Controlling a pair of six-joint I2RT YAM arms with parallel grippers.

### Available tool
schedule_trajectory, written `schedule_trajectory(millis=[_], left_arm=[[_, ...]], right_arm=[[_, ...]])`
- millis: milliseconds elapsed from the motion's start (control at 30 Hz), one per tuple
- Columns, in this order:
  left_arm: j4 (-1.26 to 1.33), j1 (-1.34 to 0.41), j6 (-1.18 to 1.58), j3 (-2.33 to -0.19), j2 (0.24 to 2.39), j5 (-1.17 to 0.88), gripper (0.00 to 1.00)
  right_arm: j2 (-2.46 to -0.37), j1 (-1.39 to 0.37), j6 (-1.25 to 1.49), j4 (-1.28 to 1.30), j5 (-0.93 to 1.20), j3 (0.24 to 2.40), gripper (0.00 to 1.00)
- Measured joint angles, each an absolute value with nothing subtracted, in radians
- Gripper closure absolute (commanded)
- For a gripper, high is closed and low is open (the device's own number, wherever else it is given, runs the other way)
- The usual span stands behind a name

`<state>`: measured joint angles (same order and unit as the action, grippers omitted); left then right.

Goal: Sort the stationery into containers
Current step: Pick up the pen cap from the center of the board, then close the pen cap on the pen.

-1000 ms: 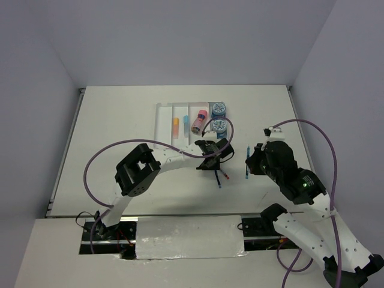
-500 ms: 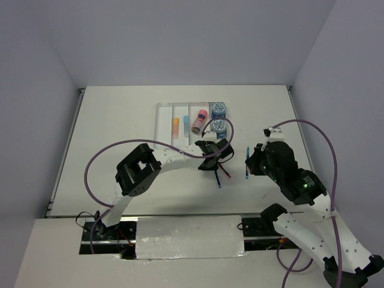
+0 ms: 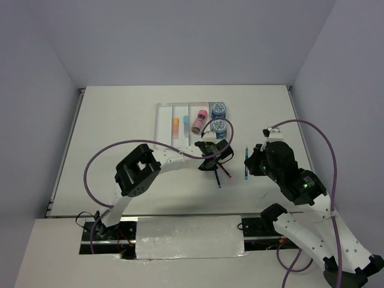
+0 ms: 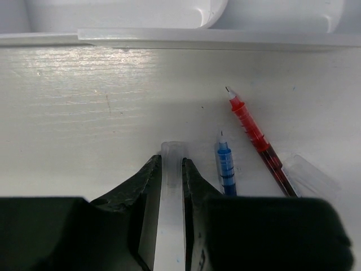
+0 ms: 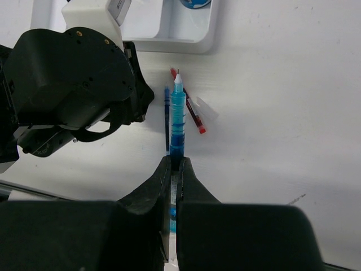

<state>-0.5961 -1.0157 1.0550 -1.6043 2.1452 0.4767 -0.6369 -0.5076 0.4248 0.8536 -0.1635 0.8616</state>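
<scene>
The clear divided tray [image 3: 163,123] holds an orange eraser [image 3: 176,125], a light-blue eraser [image 3: 186,119], a pink cylinder [image 3: 201,120] and two blue patterned rolls [image 3: 218,108]. My left gripper [image 3: 213,158] is low over the table just before the tray's near edge [image 4: 214,36], shut [image 4: 171,161] on a thin clear pen piece [image 4: 172,151]. A thin blue pen [image 4: 225,164] and a red pen [image 4: 256,138] lie right of it. My right gripper [image 3: 249,161] is shut [image 5: 175,161] on a thicker blue pen [image 5: 178,121], held above the table.
A clear cap [image 4: 310,176] lies beside the red pen. In the right wrist view the left arm's black wrist [image 5: 73,84] sits left of the two lying pens [image 5: 167,113], with the tray corner [image 5: 186,28] beyond. Walls stand close on both sides.
My right gripper has drifted slightly left with the blue pen. My left gripper has barely moved.
</scene>
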Motion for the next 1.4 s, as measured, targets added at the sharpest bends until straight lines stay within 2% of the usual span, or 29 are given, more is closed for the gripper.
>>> schedule_trajectory(millis=[67,400,633,867,1000,1200,1400], left_arm=[[-0.588,-1.016,1.055,-1.596,2.141,0.477,0.83],[-0.587,-1.015,1.081,-1.479,2.044,0.476,0.87],[-0.602,-1.01,1.063,-1.378,1.735,0.52,0.88],[-0.341,-0.984,0.973,-1.171,1.245,0.493,0.86],[-0.165,-0.972,0.963,-1.021,1.077,0.437,0.85],[0.022,-0.972,0.945,-0.891,1.012,0.345,0.86],[0.146,-0.972,0.941,-0.839,0.997,0.285,0.85]], right_arm=[[-0.637,-0.508,0.424,0.854,-0.158,0.862,1.0],[-0.599,-0.508,0.413,0.77,-0.004,0.795,1.0],[-0.558,-0.508,0.445,0.508,0.234,0.584,1.0],[-0.519,-0.515,0.589,0.078,0.461,0.35,1.0],[-0.52,-0.582,0.679,-0.162,0.514,0.266,1.0],[-0.549,-0.726,0.678,-0.321,0.478,0.276,1.0],[-0.624,-0.755,0.67,-0.395,0.441,0.306,1.0]])
